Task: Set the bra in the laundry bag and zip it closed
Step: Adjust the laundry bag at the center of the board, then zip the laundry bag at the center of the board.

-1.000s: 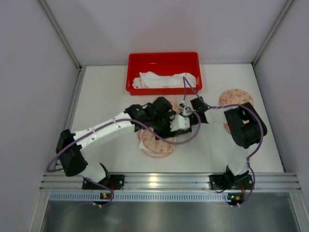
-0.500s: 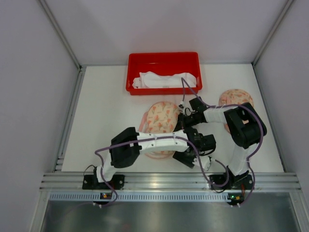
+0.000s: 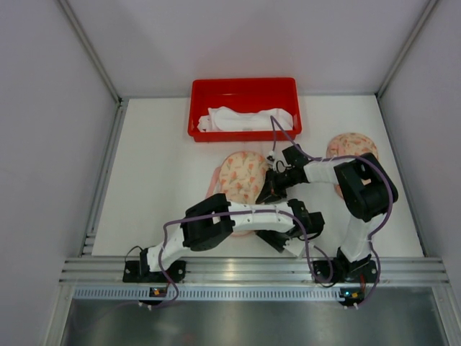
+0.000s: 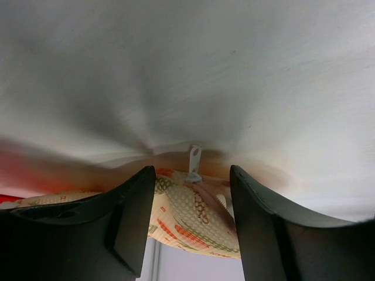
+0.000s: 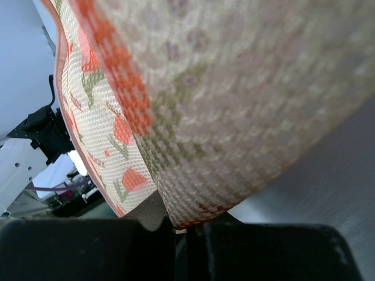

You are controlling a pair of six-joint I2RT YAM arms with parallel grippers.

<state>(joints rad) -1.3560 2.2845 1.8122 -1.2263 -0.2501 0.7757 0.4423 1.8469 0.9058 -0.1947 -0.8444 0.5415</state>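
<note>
The laundry bag [image 3: 241,176], a round mesh pouch printed with orange flowers, lies mid-table. My right gripper [image 3: 270,191] is shut on its right edge; up close the mesh [image 5: 234,117] runs down into the closed gripper [image 5: 187,221]. My left gripper [image 3: 274,236] reaches in low at the bag's near right side and is open. In its wrist view the bag's edge [image 4: 193,219] sits between the fingers of the gripper [image 4: 192,196], with the pale zipper pull [image 4: 194,159] just beyond the tips, untouched. I cannot pick out the bra.
A red bin [image 3: 198,108] at the back holds white fabric [image 3: 248,119]. A second floral round piece [image 3: 351,144] lies at the right, behind my right arm. The left forearm [image 3: 252,213] crosses the bag's near part.
My left arm has swung down from over the bag's middle to its near right side, uncovering the bag's far part. Its jaws have narrowed a little. The right gripper has kept its grip.
</note>
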